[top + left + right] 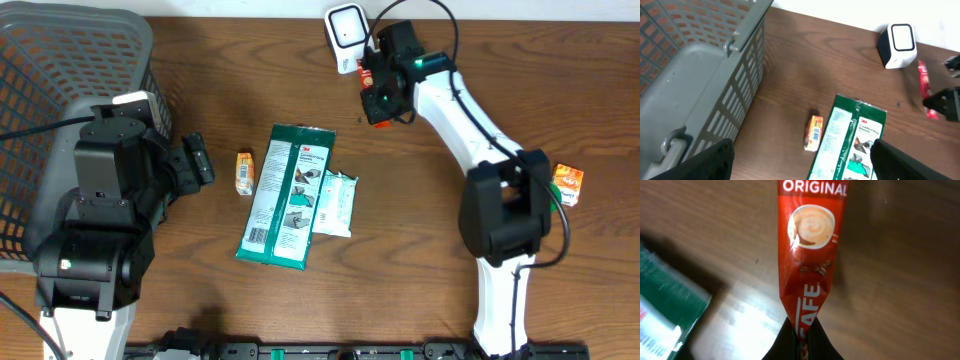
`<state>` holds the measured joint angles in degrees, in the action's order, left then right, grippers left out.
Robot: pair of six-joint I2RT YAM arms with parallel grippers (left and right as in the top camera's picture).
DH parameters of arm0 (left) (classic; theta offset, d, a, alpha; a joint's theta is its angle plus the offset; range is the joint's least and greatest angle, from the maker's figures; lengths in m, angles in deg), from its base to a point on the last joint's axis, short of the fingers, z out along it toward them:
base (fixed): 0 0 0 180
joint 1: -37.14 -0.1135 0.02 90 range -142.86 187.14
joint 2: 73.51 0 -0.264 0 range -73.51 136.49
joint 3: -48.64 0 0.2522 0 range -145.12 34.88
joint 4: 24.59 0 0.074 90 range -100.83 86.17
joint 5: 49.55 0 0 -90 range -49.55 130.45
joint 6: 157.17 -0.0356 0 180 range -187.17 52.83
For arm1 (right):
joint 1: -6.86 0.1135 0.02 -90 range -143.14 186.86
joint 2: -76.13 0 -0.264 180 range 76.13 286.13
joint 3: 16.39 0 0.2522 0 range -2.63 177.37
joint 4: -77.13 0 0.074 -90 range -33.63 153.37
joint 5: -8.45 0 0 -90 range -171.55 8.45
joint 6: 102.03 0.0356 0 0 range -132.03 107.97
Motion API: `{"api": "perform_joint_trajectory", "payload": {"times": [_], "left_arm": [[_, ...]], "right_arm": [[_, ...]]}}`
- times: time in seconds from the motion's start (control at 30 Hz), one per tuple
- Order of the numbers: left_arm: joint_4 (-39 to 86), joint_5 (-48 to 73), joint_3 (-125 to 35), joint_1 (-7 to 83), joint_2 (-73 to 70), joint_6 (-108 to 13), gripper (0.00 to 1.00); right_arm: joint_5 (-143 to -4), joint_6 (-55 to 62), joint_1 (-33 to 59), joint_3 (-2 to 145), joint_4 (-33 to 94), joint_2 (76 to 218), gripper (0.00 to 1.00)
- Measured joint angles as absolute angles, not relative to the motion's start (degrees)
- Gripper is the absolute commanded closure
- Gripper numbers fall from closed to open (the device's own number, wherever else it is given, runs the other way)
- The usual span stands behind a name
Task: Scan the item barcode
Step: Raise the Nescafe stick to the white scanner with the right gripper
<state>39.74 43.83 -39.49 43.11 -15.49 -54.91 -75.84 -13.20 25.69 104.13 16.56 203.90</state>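
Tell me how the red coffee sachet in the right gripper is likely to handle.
Probably floppy: the red coffee sachet creases and narrows where the right gripper pinches its end. Likely light, being a thin single-serve stick. Its glossy film may be slippery, so it could slide or swing.

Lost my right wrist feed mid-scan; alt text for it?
A red coffee sachet marked ORIGINAL, showing a coffee cup, fills the centre, pinched at its lower end by the shut right gripper. Behind it is the brown wooden table, with a green packet corner at lower left.
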Motion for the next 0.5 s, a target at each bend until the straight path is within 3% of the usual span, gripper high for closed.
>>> {"api": "perform_joint_trajectory", "payload": {"times": [0.5], "left_arm": [[39.8,43.8,-39.5,43.1,-15.5,-54.9,0.13]], "right_arm": [[-75.9,-23.5,26.8,105.5,17.7,207.3,0.99]]}}
